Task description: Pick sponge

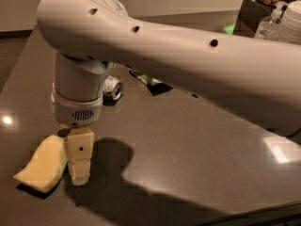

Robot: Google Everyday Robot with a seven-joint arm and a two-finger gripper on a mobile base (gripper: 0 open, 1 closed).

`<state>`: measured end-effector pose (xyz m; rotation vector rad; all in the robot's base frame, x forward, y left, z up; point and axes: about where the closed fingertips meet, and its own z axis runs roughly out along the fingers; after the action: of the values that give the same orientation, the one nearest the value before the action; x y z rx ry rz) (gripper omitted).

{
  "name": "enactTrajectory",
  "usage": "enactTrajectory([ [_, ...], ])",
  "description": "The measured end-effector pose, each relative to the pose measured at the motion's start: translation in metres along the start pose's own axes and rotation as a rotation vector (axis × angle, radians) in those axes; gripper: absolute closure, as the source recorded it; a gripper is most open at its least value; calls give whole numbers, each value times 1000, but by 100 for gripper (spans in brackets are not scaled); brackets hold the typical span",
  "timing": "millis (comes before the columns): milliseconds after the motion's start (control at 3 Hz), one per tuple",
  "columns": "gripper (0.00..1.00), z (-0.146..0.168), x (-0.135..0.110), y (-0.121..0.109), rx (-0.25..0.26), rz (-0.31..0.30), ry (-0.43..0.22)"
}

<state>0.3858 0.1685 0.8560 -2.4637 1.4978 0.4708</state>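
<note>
The pale yellow sponge (41,167) lies flat on the dark table (197,145) at the lower left, its wavy edges showing. My gripper (79,173) points down at a slant from the big white arm and stands right at the sponge's right edge, its tip close to the table top. The cream-yellow gripper block overlaps the sponge's right side in this view, so I cannot tell whether it touches the sponge. Nothing is lifted.
A soda can (113,88) lies on its side behind the arm's wrist. A green snack bag (146,78) is mostly hidden under the arm. Bottles and jars (277,18) stand on a counter at the top right. The table's front edge runs along the bottom right.
</note>
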Motion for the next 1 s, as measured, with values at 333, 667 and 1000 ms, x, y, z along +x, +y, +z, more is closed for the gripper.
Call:
enactTrajectory([
  [333, 0, 14, -9, -3, -9, -12, 4],
  [667, 16, 17, -14, -4, -22, -11, 3],
  [1000, 39, 13, -16, -6, -36, -5, -4],
])
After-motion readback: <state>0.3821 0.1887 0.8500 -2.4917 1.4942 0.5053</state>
